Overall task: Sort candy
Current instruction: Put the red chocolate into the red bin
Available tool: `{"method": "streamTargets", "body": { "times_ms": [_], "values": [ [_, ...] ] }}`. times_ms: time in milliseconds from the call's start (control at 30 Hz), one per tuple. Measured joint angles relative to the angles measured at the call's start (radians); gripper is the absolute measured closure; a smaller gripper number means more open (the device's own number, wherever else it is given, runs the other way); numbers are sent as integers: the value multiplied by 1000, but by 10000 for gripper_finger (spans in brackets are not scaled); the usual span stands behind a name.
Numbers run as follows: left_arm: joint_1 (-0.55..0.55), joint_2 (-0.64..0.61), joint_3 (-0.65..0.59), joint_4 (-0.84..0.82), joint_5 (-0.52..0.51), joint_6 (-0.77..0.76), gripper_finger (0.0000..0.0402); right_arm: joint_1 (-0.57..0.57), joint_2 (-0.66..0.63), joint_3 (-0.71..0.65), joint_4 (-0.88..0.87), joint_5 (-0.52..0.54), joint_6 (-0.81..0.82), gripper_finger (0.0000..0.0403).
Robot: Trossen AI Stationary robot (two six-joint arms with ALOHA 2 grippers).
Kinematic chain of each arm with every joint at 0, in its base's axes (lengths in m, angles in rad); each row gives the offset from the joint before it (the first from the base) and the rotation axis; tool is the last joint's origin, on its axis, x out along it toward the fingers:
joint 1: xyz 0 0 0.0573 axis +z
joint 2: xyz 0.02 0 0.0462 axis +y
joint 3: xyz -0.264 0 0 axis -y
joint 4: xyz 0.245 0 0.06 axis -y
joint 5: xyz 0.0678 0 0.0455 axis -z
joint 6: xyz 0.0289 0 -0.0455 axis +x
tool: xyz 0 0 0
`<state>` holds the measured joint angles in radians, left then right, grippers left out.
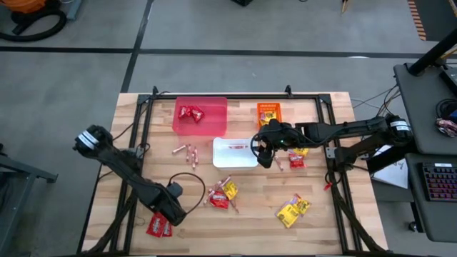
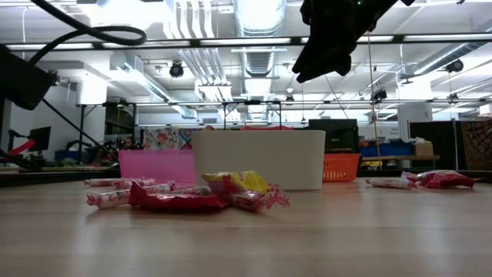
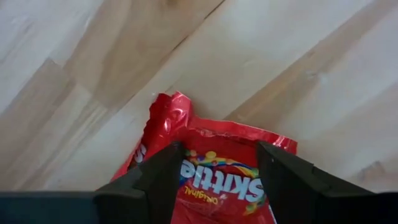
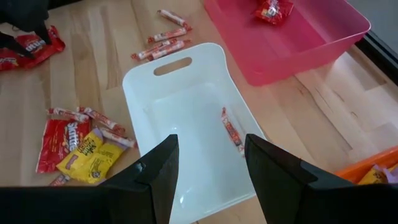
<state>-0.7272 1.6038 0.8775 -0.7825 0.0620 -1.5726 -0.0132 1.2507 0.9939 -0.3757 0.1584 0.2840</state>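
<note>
My left gripper [image 3: 214, 177] points down, open, over a shiny red packet [image 3: 217, 165] lying flat near the table's near left edge [image 1: 158, 227]. One finger stands over each side of the packet. My right gripper [image 4: 208, 177] hangs open above the white bin [image 1: 246, 163], which holds one red-and-white stick [image 4: 231, 129]. The pink bin [image 1: 214, 125] holds red packets [image 1: 191, 113]. The orange bin [image 1: 269, 107] holds yellow-orange packets. Loose candy lies on the wood: sticks [image 1: 186, 152], a mixed pile [image 1: 223, 194], and yellow packets [image 1: 293, 209]. My left gripper has its open fingers [image 3: 155, 180] over the red packet's printed face [image 3: 217, 174], coming from above. Whether the fingertips touch the packet, I cannot tell. The packet lies flat on the table.
More candy [image 1: 294, 158] lies right of the white bin under my right arm. A black frame [image 1: 146, 107] runs around the tabletop's edges. Bare wood shows along the near edge between the pile and the yellow packets.
</note>
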Motion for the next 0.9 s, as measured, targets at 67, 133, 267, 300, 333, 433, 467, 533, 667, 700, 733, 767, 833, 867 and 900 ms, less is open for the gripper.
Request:
{"method": "streamTargets", "body": {
  "times_ms": [67, 133, 267, 300, 333, 433, 467, 533, 667, 700, 733, 767, 833, 867, 900],
  "values": [
    [-2, 13, 3, -4, 0, 0, 215, 0, 0, 0, 0, 0, 0, 227],
    [-5, 23, 11, -12, -1, 6, 224, 0, 0, 0, 0, 0, -1, 227],
    [-11, 30, 35, -34, -23, 27, 259, 0, 0, 0, 2, 0, -7, 227],
    [-12, 31, 45, -43, -34, 34, 270, 0, 0, 0, 4, 0, -7, 227],
    [-14, 31, 54, -53, -44, 38, 282, 0, 0, 0, 8, 0, -7, 227],
    [-14, 31, 70, -64, -61, 45, 325, 0, 8, 0, 21, 0, -8, 227],
    [-14, 31, 73, -67, -67, 49, 341, 0, 12, 0, 20, 0, -8, 227],
    [-16, 31, 78, -66, -80, 55, 373, 0, 20, 0, 20, 0, -8, 227],
    [-20, 31, 88, -74, -124, 69, 392, 0, 37, 0, 19, -1, -8, 227],
    [-20, 31, 96, -71, -125, 73, 390, 0, 42, 0, 19, -1, -8, 227],
    [-21, 30, 106, -74, -124, 76, 389, 0, 47, 0, 18, -1, -8, 227],
    [-23, 30, 117, -84, -124, 72, 389, 0, 55, 0, 20, -1, -8, 227],
    [-23, 29, 147, -119, -109, 51, 388, 0, 65, 0, 21, -1, -8, 227],
    [-23, 28, 163, -141, -86, 45, 388, 0, 74, 0, 22, -1, -8, 227],
    [-24, 28, 179, -163, -73, 45, 386, 0, 81, 0, 23, -1, -8, 227]
  ]
}}
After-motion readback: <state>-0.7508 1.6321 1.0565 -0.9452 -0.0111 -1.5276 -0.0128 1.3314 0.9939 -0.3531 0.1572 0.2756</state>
